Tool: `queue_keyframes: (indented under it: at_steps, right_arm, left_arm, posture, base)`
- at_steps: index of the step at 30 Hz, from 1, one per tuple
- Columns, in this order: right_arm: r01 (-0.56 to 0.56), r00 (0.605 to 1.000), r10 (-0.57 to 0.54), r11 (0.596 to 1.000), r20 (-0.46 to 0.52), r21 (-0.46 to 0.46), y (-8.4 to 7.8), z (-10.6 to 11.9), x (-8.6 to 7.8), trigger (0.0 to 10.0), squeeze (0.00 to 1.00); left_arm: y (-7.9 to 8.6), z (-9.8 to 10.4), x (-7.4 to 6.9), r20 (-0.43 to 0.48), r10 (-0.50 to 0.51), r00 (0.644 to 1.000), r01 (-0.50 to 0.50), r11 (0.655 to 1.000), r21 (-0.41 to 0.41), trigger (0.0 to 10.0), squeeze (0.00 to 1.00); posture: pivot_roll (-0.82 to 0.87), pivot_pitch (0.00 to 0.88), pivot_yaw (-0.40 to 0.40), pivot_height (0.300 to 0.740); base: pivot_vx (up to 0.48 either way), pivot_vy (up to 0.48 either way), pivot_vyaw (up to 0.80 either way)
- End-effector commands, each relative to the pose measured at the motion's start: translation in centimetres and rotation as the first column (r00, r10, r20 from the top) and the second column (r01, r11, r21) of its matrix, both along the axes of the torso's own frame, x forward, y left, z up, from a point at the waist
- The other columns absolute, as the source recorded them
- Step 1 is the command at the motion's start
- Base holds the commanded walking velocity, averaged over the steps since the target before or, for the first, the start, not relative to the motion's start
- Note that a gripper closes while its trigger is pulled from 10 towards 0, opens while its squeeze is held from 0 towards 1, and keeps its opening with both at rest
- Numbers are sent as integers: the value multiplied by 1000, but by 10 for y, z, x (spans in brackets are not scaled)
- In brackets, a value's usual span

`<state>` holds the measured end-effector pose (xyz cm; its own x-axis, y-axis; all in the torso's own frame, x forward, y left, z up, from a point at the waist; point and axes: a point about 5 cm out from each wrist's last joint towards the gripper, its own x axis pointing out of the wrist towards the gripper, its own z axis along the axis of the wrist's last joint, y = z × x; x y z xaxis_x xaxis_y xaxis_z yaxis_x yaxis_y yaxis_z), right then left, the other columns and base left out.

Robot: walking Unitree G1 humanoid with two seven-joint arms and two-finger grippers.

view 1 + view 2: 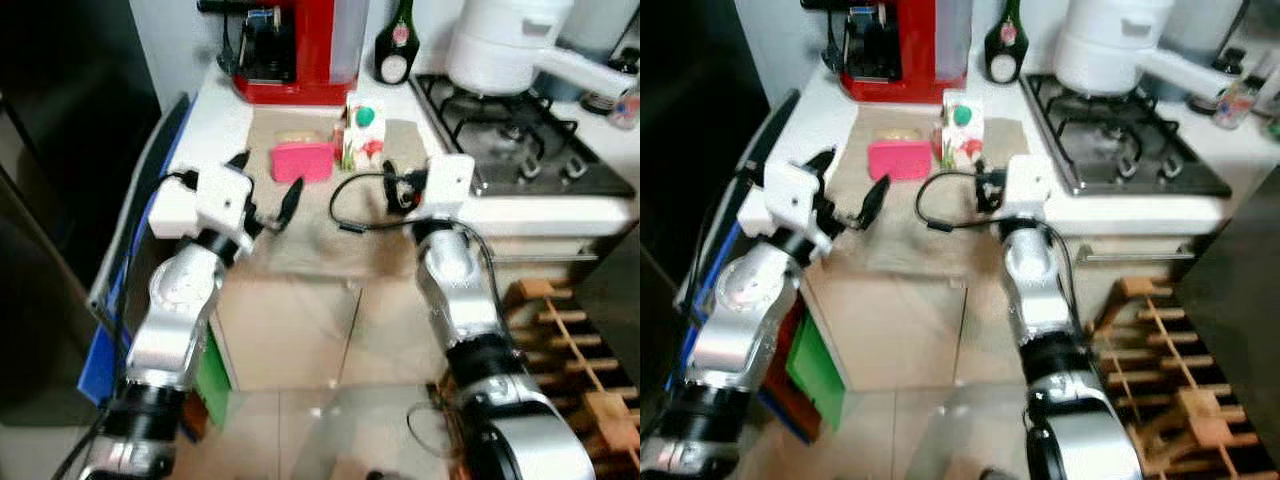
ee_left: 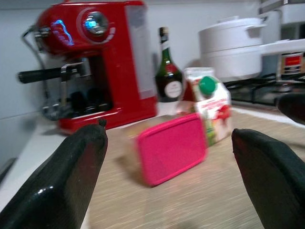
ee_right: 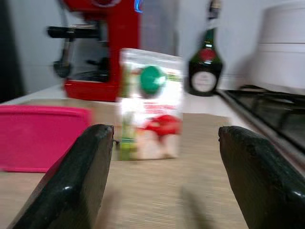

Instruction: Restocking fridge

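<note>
Both arms raised, forearms angled up toward counter edge. Left gripper (image 1: 265,187) fingers spread wide, aimed at pink-lidded container (image 1: 302,160) on beige mat (image 1: 300,235). Right gripper (image 3: 167,181) fingers apart, holding nothing, facing green-capped juice carton (image 1: 362,132) standing upright just beside container. Red coffee machine (image 1: 295,50) behind.

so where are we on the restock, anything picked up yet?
Nothing looks done yet. The pink container and the juice carton both sit on the counter mat, ungrasped. In hand: nothing; the left hand is open, lined up on the container, and the right hand is open facing the carton. Left: grasp both, carry them to the fridge and put them inside.
</note>
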<state>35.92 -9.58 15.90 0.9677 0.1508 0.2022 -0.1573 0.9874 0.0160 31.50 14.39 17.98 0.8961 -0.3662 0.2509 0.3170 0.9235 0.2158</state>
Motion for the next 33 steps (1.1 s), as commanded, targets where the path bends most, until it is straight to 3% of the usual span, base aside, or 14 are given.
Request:
queue_keyframes:
  at_steps: [1,8,12,22,27,33]
  right_arm:
    - [18,999,-18,1000,30,-1,-8,6,0,10000,0]
    - [8,997,-7,1000,71,-10,-5,13,-1,10000,0]
    - [16,983,-13,1000,185,-14,-5,38,-1,10000,0]
    - [-8,947,-3,999,322,32,0,82,1,10000,0]
    - [-48,934,28,998,357,47,7,99,2,10000,0]
    - [-110,945,65,986,320,127,14,102,3,10000,0]
  left_arm:
    - [-4,2,0,4,-7,1000,7,1000,3,10000,0]
    - [-10,7,-3,31,-58,998,58,998,-32,10000,0]
    - [-12,11,-5,68,-75,995,75,997,4,10000,0]
    - [-9,22,-6,108,-74,991,79,996,-39,10000,0]
    - [-9,23,-8,122,-63,990,68,997,-35,10000,0]
    - [-10,23,-9,123,-64,990,68,997,-32,10000,0]
  posture:
    - [55,0,12,740]
    - [56,0,16,740]
    - [59,0,22,740]
    - [72,0,23,740]
    - [79,0,18,740]
    - [86,0,16,740]
  base:
    - [0,0,0]
    - [262,0,0]
    - [476,0,0]
    - [478,0,0]
    - [461,0,0]
    - [0,0,0]
